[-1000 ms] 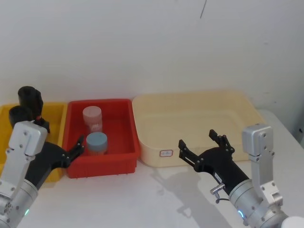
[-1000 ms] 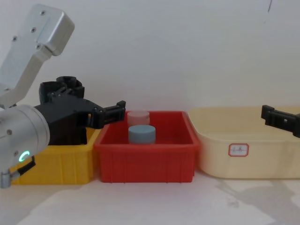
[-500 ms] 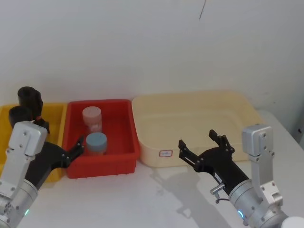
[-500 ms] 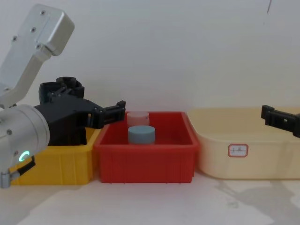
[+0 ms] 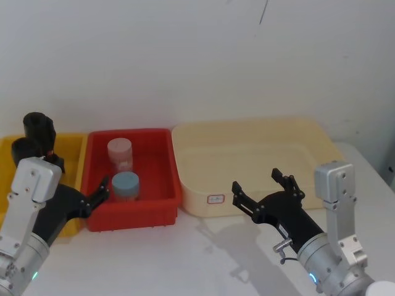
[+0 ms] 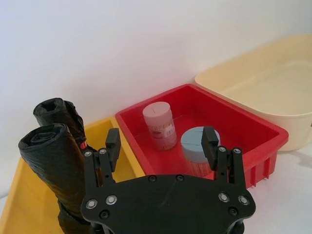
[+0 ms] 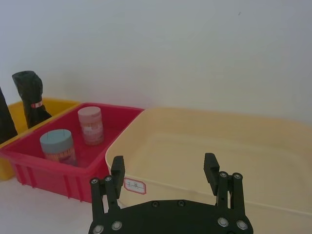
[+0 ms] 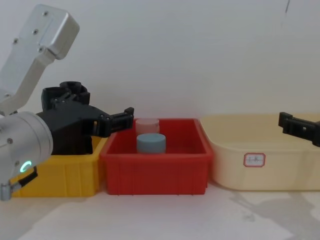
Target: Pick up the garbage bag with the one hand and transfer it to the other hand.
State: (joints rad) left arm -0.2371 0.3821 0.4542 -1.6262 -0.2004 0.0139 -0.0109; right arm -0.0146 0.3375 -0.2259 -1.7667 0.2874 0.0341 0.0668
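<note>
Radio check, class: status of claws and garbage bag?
Left claw open, near yellow bin. Right claw open, by cream tub. Garbage bag upright in bin, ungrasped; red-banded roll beside it.

Red bin (image 5: 133, 214) between yellow bin (image 5: 73, 151) and cream tub (image 5: 192, 196) — inside, a pink jar (image 5: 120, 154) and a blue-lidded jar (image 5: 125, 186)

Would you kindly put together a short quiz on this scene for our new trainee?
1. True or false: the left end effector grips the garbage bag.
2. The blue-lidded jar stands in which bin: A yellow, B red, C cream?
3. Fill in: the right end effector's fingers are ____.
Key: 1 false, it is open and holds nothing; 2 B, the red bin; 3 open.
</note>
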